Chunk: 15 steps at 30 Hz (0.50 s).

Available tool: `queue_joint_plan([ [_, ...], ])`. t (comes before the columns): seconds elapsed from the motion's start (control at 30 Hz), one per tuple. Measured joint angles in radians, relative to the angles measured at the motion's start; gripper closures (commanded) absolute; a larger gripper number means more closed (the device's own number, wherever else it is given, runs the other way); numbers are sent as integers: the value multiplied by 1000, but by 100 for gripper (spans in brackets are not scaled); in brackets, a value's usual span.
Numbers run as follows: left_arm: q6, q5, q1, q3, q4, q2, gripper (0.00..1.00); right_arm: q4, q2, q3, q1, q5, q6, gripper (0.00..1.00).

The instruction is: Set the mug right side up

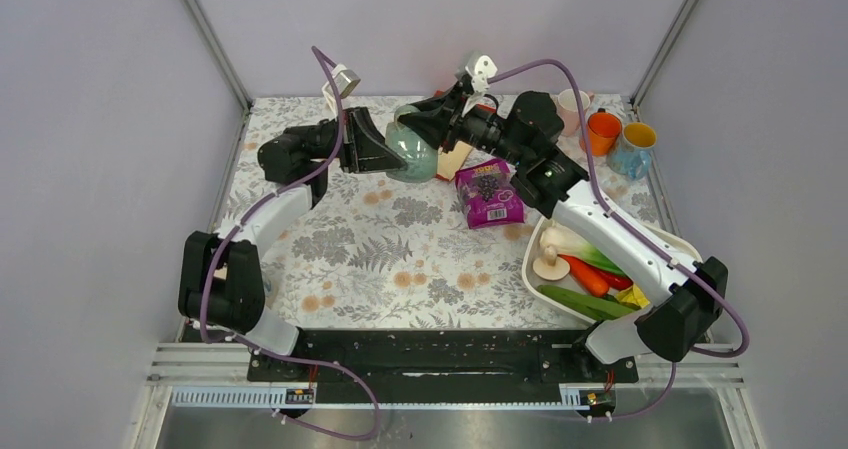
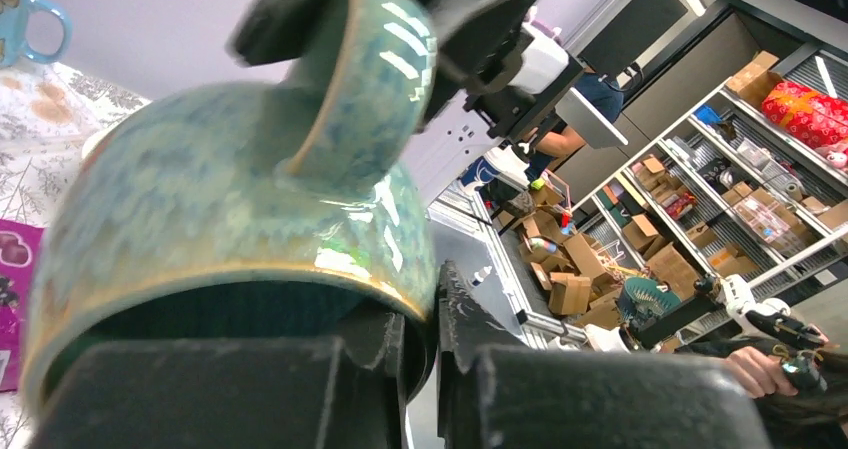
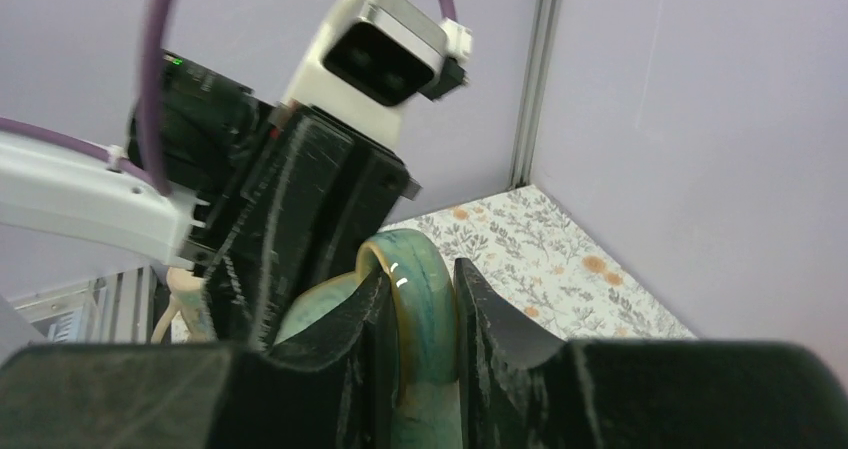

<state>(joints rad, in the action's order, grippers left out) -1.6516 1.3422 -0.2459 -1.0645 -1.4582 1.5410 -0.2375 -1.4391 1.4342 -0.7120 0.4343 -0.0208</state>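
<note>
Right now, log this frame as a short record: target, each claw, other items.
target: green glazed ceramic mug, tipped on its side between both claws
left claw: shut on the mug's rim, facing its opening
right claw: shut on the mug's handle
other items: purple snack packet; white tray of toy vegetables; three mugs at far right corner
task state: mug not yet upright
</note>
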Motion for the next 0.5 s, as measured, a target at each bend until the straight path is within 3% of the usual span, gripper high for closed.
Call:
queue_joint_plan([
  [0.17, -55, -8, -8, -31, -1, -22, 100, -85, 13, -46, 11, 2, 4, 100],
  [0.2, -56, -1, -8, -31, 0, -19, 100, -97, 14, -60, 12, 2, 3, 96],
  [0.27, -55, 23, -1, -27, -2, -6, 100, -136, 17, -100, 13, 0, 5, 67],
  [0.33, -55, 61, 11, -24, -14, 20, 100, -171, 17, -150, 16, -3, 18, 48],
  [0.5, -69, 172, 31, 0, -21, 155, 100, -165, -9, -269, 28, 9, 96, 23],
])
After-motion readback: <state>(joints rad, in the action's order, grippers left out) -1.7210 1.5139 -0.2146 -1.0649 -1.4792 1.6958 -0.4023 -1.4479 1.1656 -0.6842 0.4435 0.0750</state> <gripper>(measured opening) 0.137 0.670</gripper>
